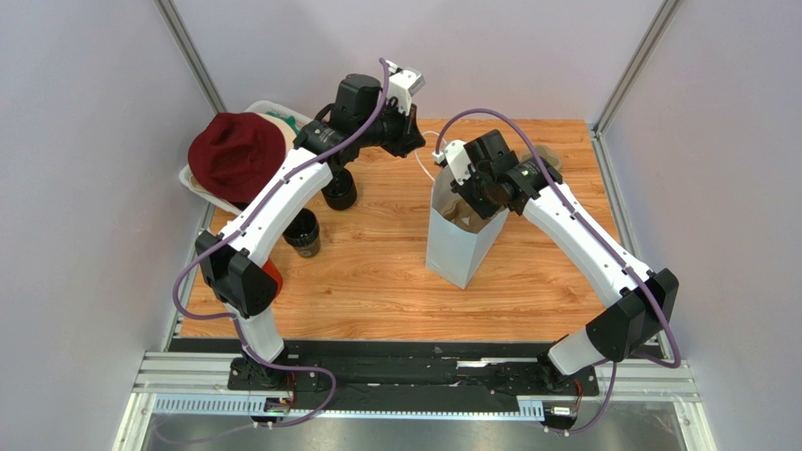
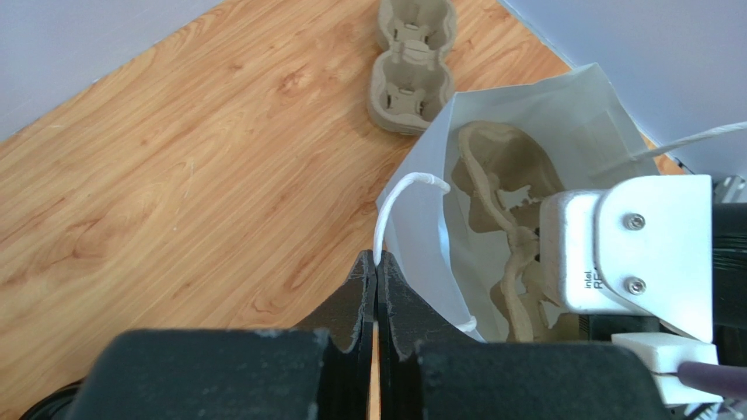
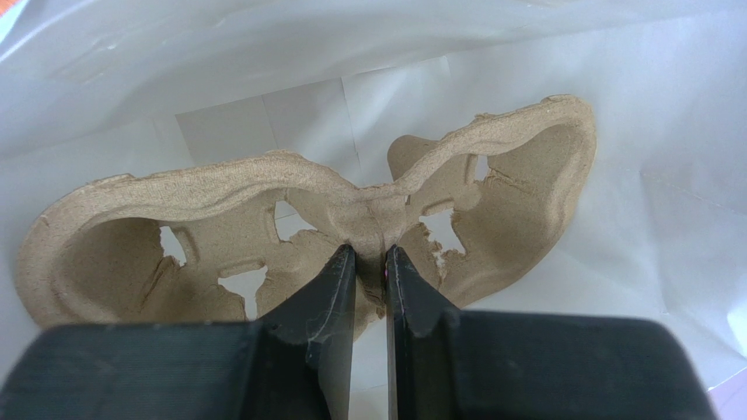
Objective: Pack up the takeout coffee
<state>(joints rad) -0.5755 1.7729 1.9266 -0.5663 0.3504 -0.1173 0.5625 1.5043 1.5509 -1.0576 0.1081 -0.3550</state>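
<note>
The pale paper bag (image 1: 458, 246) stands open mid-table. My left gripper (image 1: 420, 150) is shut on the bag's white string handle (image 2: 396, 194), its tips (image 2: 377, 262) pinching the string away from the bag's rim (image 2: 526, 96). My right gripper (image 1: 469, 200) reaches into the bag and is shut (image 3: 369, 254) on the middle rib of a tan pulp cup tray (image 3: 491, 175), which also shows in the left wrist view (image 2: 495, 166). Two dark cups (image 1: 303, 232) (image 1: 339, 192) stand on the table left of the bag, apart from both grippers.
A second pulp tray (image 2: 410, 63) lies on the wood beyond the bag. A dark red hat (image 1: 235, 155) sits on a white tray (image 1: 193, 180) at the far left. A red object (image 1: 273, 274) is mostly hidden behind my left arm.
</note>
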